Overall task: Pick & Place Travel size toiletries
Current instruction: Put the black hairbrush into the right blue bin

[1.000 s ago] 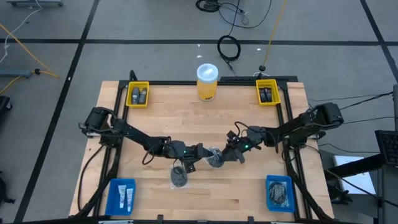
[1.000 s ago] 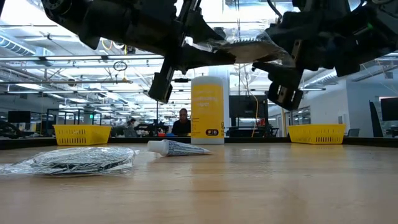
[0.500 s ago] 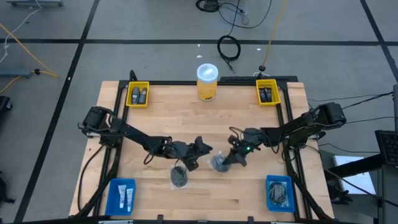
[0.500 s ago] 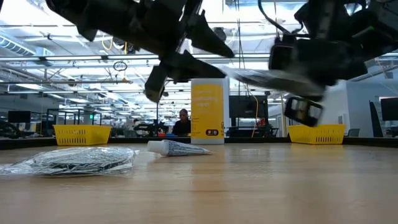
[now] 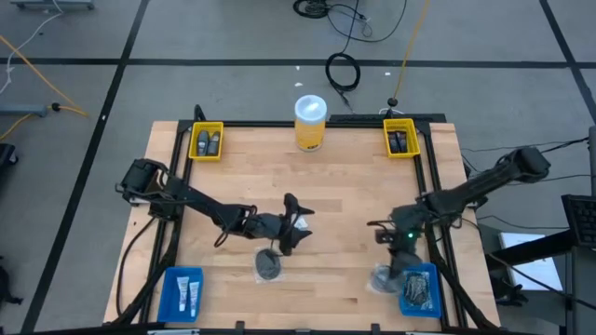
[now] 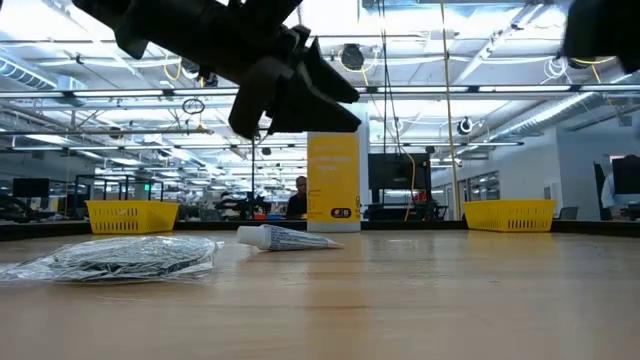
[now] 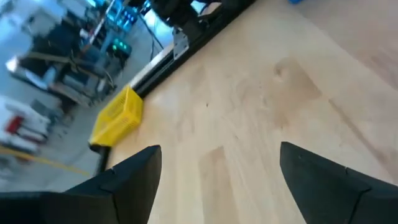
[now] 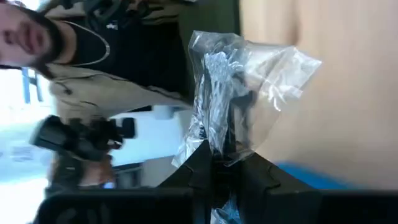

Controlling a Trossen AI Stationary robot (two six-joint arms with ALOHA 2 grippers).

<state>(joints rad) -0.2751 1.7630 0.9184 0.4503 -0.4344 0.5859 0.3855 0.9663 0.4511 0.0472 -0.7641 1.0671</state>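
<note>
A clear bag with a grey mesh disc (image 8: pixel 236 93) is held by my right gripper (image 8: pixel 217 171), which is shut on it near the table's right front corner, beside the right blue bin (image 5: pixel 421 288). My left gripper (image 5: pixel 293 225) hovers open over the table's middle with nothing between its fingers (image 7: pixel 217 180). Just near of it, a second bagged mesh disc (image 5: pixel 268 265) lies flat on the wood. In the low view a white tube (image 6: pixel 285 237) lies on its side behind that bag (image 6: pixel 120 258). My right gripper pinches the clear bag by one edge (image 8: pixel 214 146) between its two fingers. The rest of the bag, with the mesh disc inside, sticks out past the fingertips. In the high view the bag (image 5: pixel 382 279) is at the blue bin's left edge.
A tall yellow jar (image 5: pixel 310 121) stands at the far edge. Two yellow bins (image 5: pixel 206 141) (image 5: pixel 400 138) with dark containers sit in the far corners. A blue bin (image 5: pixel 182 290) with white tubes is in the near left corner. A person shows beyond the table in the right wrist view.
Both grippers held the bagged disc over the table's middle. My left gripper has opened, let go and rolled in place. My right gripper has shut on the bag and carried it toward the table's right near corner, to the blue bin.
</note>
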